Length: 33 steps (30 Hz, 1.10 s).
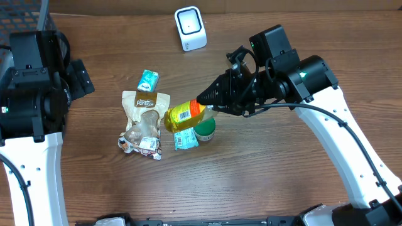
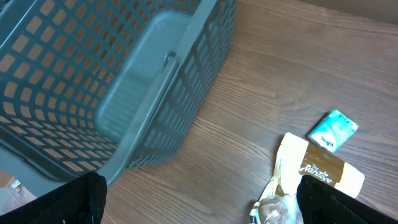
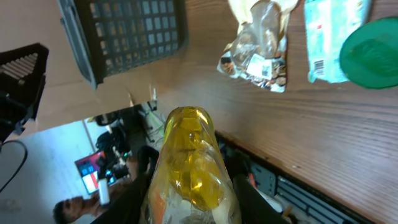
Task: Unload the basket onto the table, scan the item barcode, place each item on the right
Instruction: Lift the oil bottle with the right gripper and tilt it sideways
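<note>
1. Brown wood-grain table [image 1: 264,182]: carries everything listed below.

2. Grey plastic lattice basket [image 2: 124,81]: stands at the left end of the table, well apart from the goods.

3. Left gripper [image 2: 199,202]: hangs near the basket with its jaws spread as wide as they go and nothing between them.

4. Right gripper [image 1: 207,100]: reaches in from the right and is closed part-way around item 6, one finger on each side of it.

5. Beige paper-and-clear-film snack pouch [image 1: 146,119]: lies flat at the middle of the table, with loose pieces visible through its window.

6. Clear plastic bottle of yellow liquid [image 1: 184,115]: the item to be scanned. It is held on its side in the right gripper, just right of the pouch and over items 8 and 9. Its yellow label faces up. I can make out a barcode.

7. White box-shaped barcode scanner [image 1: 190,28]: stands upright at the far edge, well apart from the bottle.

8. Teal-and-white flat packet [image 1: 184,139]: partly hidden beneath the bottle.

9. Round green lid [image 1: 205,130]: just beside that packet.

10. Small teal packet [image 1: 148,80]: lies at the pouch's far end.
</note>
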Available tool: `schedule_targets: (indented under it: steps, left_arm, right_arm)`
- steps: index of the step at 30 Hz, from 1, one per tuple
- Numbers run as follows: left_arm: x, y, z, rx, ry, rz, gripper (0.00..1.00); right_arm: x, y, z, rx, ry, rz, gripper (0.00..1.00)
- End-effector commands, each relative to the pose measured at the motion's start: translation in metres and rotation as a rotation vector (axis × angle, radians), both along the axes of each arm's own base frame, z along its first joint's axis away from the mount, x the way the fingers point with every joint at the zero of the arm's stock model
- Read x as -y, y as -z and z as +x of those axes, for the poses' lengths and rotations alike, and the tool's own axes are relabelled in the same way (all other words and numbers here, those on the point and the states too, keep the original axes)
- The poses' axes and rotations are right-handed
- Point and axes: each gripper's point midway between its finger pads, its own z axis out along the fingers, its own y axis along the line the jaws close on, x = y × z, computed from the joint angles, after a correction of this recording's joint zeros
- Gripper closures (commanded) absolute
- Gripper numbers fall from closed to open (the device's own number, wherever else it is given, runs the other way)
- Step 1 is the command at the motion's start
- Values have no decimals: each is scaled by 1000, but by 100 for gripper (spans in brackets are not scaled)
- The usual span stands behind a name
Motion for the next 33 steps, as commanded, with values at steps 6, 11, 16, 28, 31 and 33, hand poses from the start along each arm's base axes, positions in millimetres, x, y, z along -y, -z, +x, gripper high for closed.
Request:
schedule_targets:
  steps: [6,11,16,28,31,33]
  left_arm:
    - [-3,-7,0,13,-2,20,1]
    - [-3,-7,0,14,-2,20,1]
    - [-3,-7,0,14,-2,20,0]
    - [-3,-7,0,14,-2,20,0]
    - [-3,-7,0,14,-2,20,1]
    - [-3,-7,0,13,-3,20,1]
  right_arm:
    - [-15,-36,-16,45,-82,123,91]
    - [-17,-40,-17,51,-96,148,91]
    - [-19,-43,-13,77,-97,160,92]
    - [-19,-45,-14,76,-103,169,93]
    - [-19,-45,-14,75,-103,168,94]
    - [-19,-45,-14,75,-103,169,96]
